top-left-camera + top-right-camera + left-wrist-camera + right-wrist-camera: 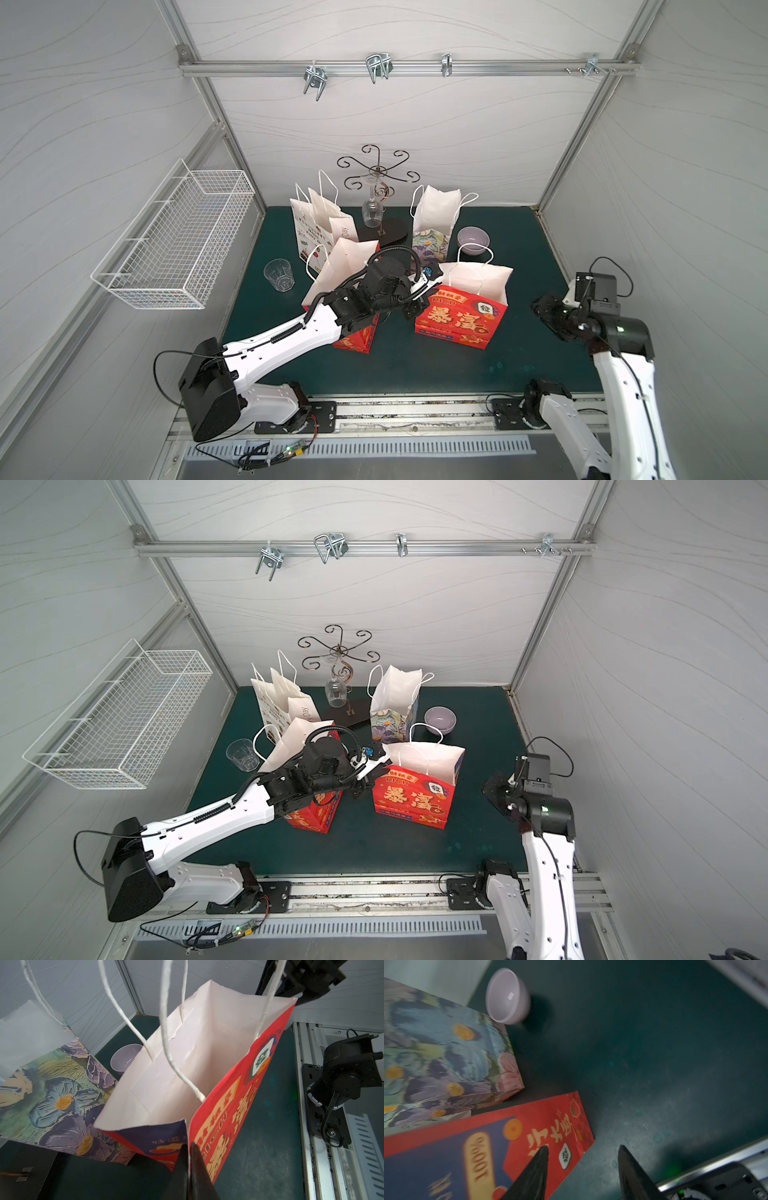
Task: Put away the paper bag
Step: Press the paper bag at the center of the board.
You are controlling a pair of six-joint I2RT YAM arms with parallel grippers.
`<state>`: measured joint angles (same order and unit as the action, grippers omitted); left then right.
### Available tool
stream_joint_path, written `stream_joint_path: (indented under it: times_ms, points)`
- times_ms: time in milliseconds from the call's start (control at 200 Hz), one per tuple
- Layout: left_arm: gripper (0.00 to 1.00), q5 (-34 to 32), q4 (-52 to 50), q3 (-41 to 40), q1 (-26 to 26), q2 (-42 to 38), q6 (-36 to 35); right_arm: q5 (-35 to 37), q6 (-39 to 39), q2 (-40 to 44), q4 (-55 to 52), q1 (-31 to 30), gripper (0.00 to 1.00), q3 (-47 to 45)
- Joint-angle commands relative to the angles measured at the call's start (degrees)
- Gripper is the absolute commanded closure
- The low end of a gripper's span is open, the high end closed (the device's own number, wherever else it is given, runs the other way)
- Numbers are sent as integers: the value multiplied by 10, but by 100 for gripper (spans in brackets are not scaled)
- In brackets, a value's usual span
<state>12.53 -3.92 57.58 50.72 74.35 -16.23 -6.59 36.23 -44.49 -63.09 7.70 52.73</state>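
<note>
Paper bag point(461, 322), the red one with gold characters, stands upright and open-mouthed on the green mat point(415, 370), a little toward 3 o'clock from mat centre in both top views; I have my left gripper point(188, 1147) clamped tight on the bag's top edge at its 9 o'clock corner; the left wrist view shows the paper pinched between the two black fingers; both white cord handles stand up above the mouth; my right gripper point(583, 1147) hangs at 3 o'clock of the bag, near but apart from it, jaws spread and gripping nothing; second red bag point(357, 343) at 9 o'clock, partly under my left arm; floral bag point(430, 245) at 11 o'clock; lilac bowl point(473, 240) at 12 o'clock, just beside the floral bag; clear tumbler point(279, 274) further out at 9 o'clock.
</note>
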Motion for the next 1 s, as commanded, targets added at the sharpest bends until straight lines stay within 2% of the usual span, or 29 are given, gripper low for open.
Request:
stream_joint_path:
  times_ms: [0,205,285,405,500,910,995]
  points:
    - [100,3,34,6,-2,-2,3,-118,24,-20,3,32,45,-42]
    - [100,14,34,14,-2,7,2,-261,-38,-124,78,50,43,-101]
    - [100,17,34,16,-2,11,0,-286,-63,-161,77,50,44,-113]
    - [100,20,37,20,-2,16,-1,-339,-69,-160,105,50,44,-129]
    - [100,23,37,21,-2,20,1,-393,-70,-146,144,44,37,-138]
    - [100,23,39,19,-2,23,3,-481,-55,-123,204,28,37,-142]
    - [100,16,39,19,-2,20,5,-450,-67,-97,185,34,35,-118]
